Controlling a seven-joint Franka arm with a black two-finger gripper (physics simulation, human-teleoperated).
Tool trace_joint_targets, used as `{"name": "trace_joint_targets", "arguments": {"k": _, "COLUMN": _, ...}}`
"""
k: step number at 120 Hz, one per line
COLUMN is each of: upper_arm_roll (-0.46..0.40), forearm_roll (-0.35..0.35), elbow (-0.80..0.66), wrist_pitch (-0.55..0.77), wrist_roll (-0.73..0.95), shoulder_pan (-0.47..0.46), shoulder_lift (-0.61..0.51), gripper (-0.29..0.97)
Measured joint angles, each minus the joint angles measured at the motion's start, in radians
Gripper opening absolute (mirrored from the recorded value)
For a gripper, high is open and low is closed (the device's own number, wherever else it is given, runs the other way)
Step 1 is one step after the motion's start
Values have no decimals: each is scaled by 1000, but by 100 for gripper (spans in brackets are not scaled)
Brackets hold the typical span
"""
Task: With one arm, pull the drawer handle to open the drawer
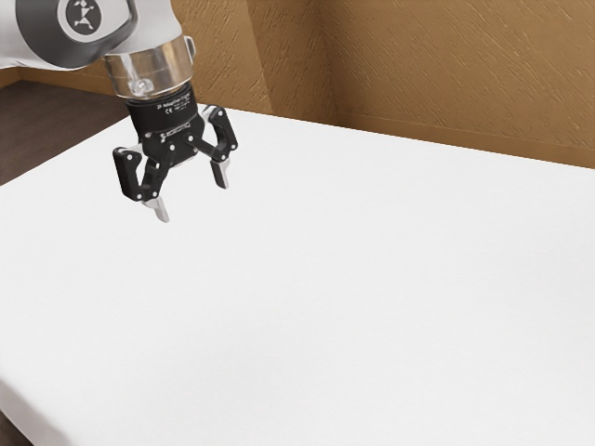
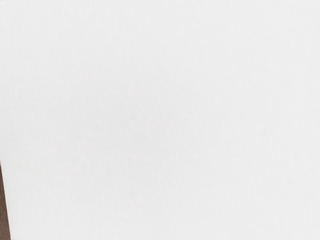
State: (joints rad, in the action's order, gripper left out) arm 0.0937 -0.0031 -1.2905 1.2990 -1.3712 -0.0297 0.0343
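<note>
**Item:** black two-finger gripper (image 1: 192, 197) on a white-and-silver Franka arm (image 1: 149, 65), hanging above the plain white tabletop (image 1: 372, 279) near its far edge, toward the corner at the exterior view's left.

**Jaws:** spread wide, nothing between them.

**Location of drawer and handle:** cannot be told from these views (task object unlocated).

**Step in hand, as judged:** approach. Best to find the handle first, leave the jaws apart, and square the fingers across it before closing and pulling straight out.

**Markings:** small white print (image 1: 167, 116) on the gripper's body, too small to read; round grey cap emblem (image 1: 82, 14) on the arm, no legible words.
</note>
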Motion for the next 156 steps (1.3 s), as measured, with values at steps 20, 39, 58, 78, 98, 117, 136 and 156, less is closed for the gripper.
{"name": "trace_joint_targets", "arguments": {"k": 20, "upper_arm_roll": 2, "forearm_roll": -2, "elbow": 0, "wrist_pitch": -1, "wrist_roll": -5, "shoulder_pan": -2, "shoulder_lift": 0, "gripper": 68}}
{"name": "trace_joint_targets", "arguments": {"k": 39, "upper_arm_roll": 1, "forearm_roll": -17, "elbow": 63, "wrist_pitch": -6, "wrist_roll": -10, "shoulder_pan": -4, "shoulder_lift": -74, "gripper": 68}}
{"name": "trace_joint_targets", "arguments": {"k": 58, "upper_arm_roll": -190, "forearm_roll": -20, "elbow": 172, "wrist_pitch": 68, "wrist_roll": 26, "shoulder_pan": 15, "shoulder_lift": -117, "gripper": 68}}
{"name": "trace_joint_targets", "arguments": {"k": 78, "upper_arm_roll": -324, "forearm_roll": -26, "elbow": 136, "wrist_pitch": 295, "wrist_roll": 134, "shoulder_pan": -96, "shoulder_lift": 11, "gripper": 68}}
{"name": "trace_joint_targets", "arguments": {"k": 98, "upper_arm_roll": -318, "forearm_roll": -28, "elbow": 70, "wrist_pitch": 572, "wrist_roll": 203, "shoulder_pan": -37, "shoulder_lift": 113, "gripper": 67}}
{"name": "trace_joint_targets", "arguments": {"k": 117, "upper_arm_roll": -305, "forearm_roll": -25, "elbow": 68, "wrist_pitch": 739, "wrist_roll": 189, "shoulder_pan": -36, "shoulder_lift": 201, "gripper": 67}}
{"name": "trace_joint_targets", "arguments": {"k": 136, "upper_arm_roll": -310, "forearm_roll": -25, "elbow": 76, "wrist_pitch": 839, "wrist_roll": 178, "shoulder_pan": -36, "shoulder_lift": 240, "gripper": 67}}
{"name": "trace_joint_targets", "arguments": {"k": 156, "upper_arm_roll": -315, "forearm_roll": -29, "elbow": 92, "wrist_pitch": 920, "wrist_roll": 174, "shoulder_pan": -175, "shoulder_lift": 283, "gripper": 68}}
